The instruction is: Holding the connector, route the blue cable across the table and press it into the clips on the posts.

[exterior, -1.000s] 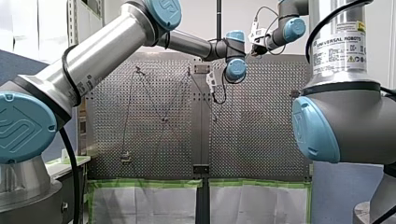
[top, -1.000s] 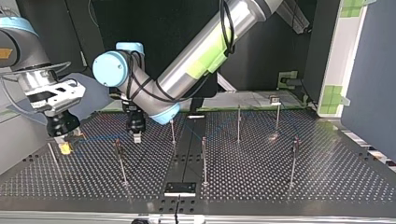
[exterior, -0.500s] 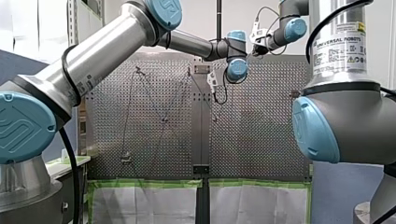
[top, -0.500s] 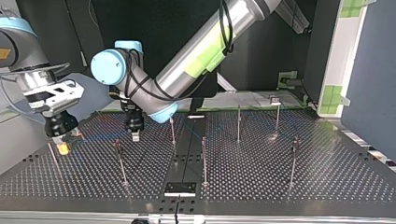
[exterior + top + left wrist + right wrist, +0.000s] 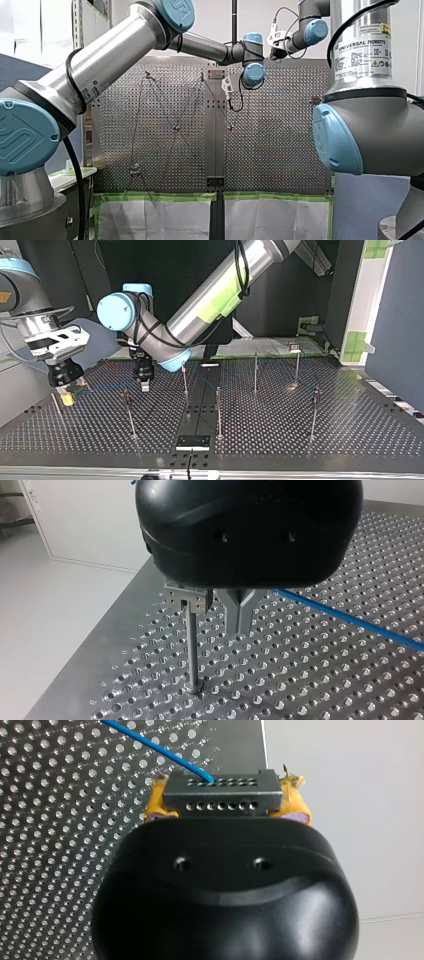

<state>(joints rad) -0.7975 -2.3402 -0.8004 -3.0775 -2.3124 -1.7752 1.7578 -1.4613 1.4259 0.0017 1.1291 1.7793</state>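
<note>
In the right wrist view my right gripper (image 5: 226, 809), with yellow pads, is shut on a dark connector block (image 5: 222, 787) with rows of holes. The blue cable (image 5: 150, 745) leaves the block and runs over the perforated table. In the top view that gripper (image 5: 66, 396) hangs at the left, low over the table. My left gripper (image 5: 243, 625) is shut with nothing between its fingers. A thin post (image 5: 192, 650) with a metal clip (image 5: 190, 600) stands just beside it, and the blue cable (image 5: 350, 621) passes behind its fingers. In the top view it (image 5: 145, 385) is left of centre.
Several thin clip posts stand on the table in the top view, such as one (image 5: 129, 412) near my left gripper, one (image 5: 218, 412) at the middle and one (image 5: 314, 412) at the right. A small black plate (image 5: 192, 441) lies at the near edge.
My left arm has shifted slightly toward the top view's left. My right gripper has stayed at the same height with the connector. In the last half second hardly anything has moved.
</note>
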